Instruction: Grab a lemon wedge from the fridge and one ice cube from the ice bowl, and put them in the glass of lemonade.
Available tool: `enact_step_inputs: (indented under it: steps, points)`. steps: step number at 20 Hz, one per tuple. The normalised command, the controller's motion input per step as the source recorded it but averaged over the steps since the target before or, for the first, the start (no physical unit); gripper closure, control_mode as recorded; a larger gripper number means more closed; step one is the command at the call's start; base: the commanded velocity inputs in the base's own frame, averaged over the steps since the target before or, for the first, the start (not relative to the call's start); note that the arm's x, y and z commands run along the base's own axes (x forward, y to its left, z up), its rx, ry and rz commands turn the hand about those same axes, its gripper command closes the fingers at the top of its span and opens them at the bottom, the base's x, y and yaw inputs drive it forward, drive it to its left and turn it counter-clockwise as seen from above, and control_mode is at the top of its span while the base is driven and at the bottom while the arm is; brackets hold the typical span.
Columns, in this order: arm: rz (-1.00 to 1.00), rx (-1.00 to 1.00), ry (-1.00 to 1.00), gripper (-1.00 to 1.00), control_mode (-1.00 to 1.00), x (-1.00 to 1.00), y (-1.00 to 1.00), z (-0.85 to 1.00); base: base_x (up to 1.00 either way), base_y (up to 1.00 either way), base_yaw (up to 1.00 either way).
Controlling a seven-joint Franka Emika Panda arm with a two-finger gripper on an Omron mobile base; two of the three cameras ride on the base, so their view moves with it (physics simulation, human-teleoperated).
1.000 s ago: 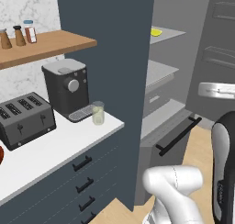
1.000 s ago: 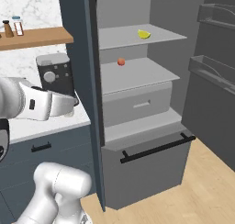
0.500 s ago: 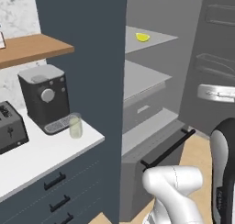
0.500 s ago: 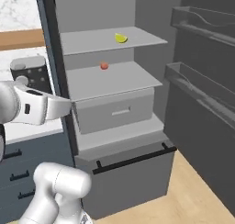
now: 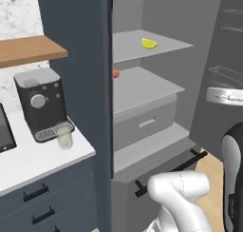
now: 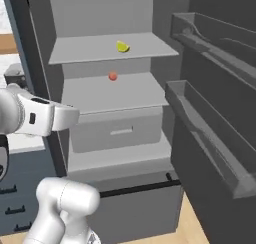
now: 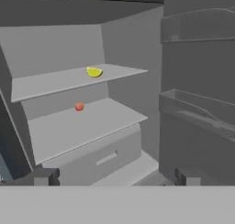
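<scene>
Base is repositioned toward the fridge (image 6: 150,18) over the last second: the toaster is almost out of the left base view, the coffee machine (image 5: 42,102) is pushed to the left side, and the open fridge interior is now framed nearly head-on in both base views (whole scene is shifted, so camera motion, not object motion).

Lemon wedge (image 5: 149,43) is seen resting on the top shelf (image 6: 90,50), toward its right half; also confirmed in the hand view (image 7: 94,72). A small red fruit (image 6: 113,76) is seen on the shelf below, not the target. Door is swung fully open, its racks (image 6: 210,113) on the right.

Glass of lemonade (image 5: 64,137) is parked on the counter (image 5: 28,162) just in front of the coffee machine's drip tray.

Gripper (image 7: 114,177) is held at full spread, nothing between the fingertips, aimed into the fridge and well short of the wedge.

Task meaning: approach is judged about done, the reach to the top shelf is judged the next step. Nothing is yet picked.
</scene>
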Motion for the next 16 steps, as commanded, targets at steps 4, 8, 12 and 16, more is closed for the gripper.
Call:
enact_step_inputs:
  steps: [4, 8, 12, 16]
  points:
    - [0.0, 0.0, 0.0, -1.0, 1.0, 0.0, 0.0, 0.0, 0.51, -0.26, 0.32]
    - [0.0, 0.0, 0.0, -1.0, 1.0, 0.0, 0.0, 0.0, 0.63, -0.57, 0.33]
    - [0.0, 0.0, 0.0, -1.0, 1.0, 0.0, 0.0, 0.0, 0.56, -0.44, 0.31]
    - [0.0, 0.0, 0.0, -1.0, 1.0, 0.0, 0.0, 0.0, 0.31, -0.06, 0.18]
